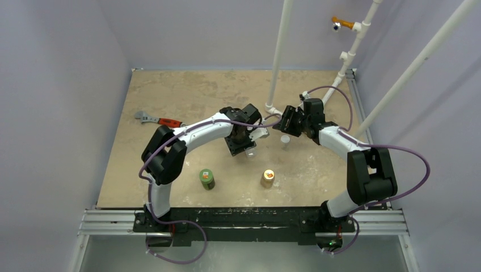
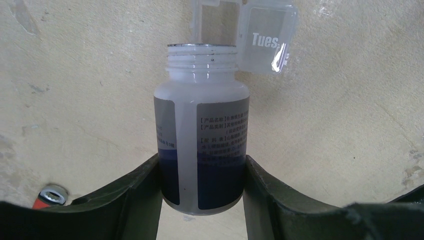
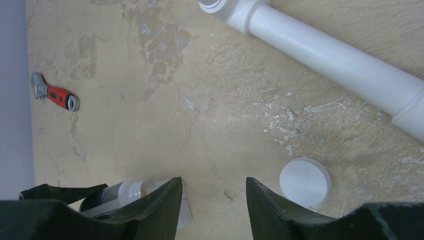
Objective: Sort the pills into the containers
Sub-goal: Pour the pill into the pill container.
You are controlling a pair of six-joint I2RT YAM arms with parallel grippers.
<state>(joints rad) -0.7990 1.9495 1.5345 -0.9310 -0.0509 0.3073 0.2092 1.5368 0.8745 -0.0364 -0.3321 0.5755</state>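
Roughly, working across the top view from 9 o'clock: a red-handled wrench (image 1: 159,120) lies alone on the table (image 1: 187,90), well apart from everything else.

Left gripper (image 2: 202,170) sits mid-table. Its two dark fingers (image 2: 140,190) are pressed onto the lower sides of a white bottle (image 2: 202,100) with a grey-and-blue label. The bottle has no cap on, and its threaded neck and open mouth are bare.

The clear case (image 2: 265,40) sits at 12 o'clock of that mouth in the left wrist view, just beyond it. One lid is flipped up at 1 o'clock and reads "Tues". Whether the mouth touches the case I cannot tell. The pills are too small to make out in any view.

Green bottle (image 1: 206,178) stands at 7 o'clock of the left gripper, near the front edge of the table. Tan-orange bottle (image 1: 267,178) stands at 5 o'clock of it. The two are upright and apart from each other.

A small container with a white round top stands upright on the table at 6 o'clock of the right gripper (image 3: 212,182) in the top view.

The right gripper's fingers are spread, with bare table and an edge of the clear case showing between them.

A white pipe (image 3: 340,60) crosses the right wrist view at 1 to 2 o'clock
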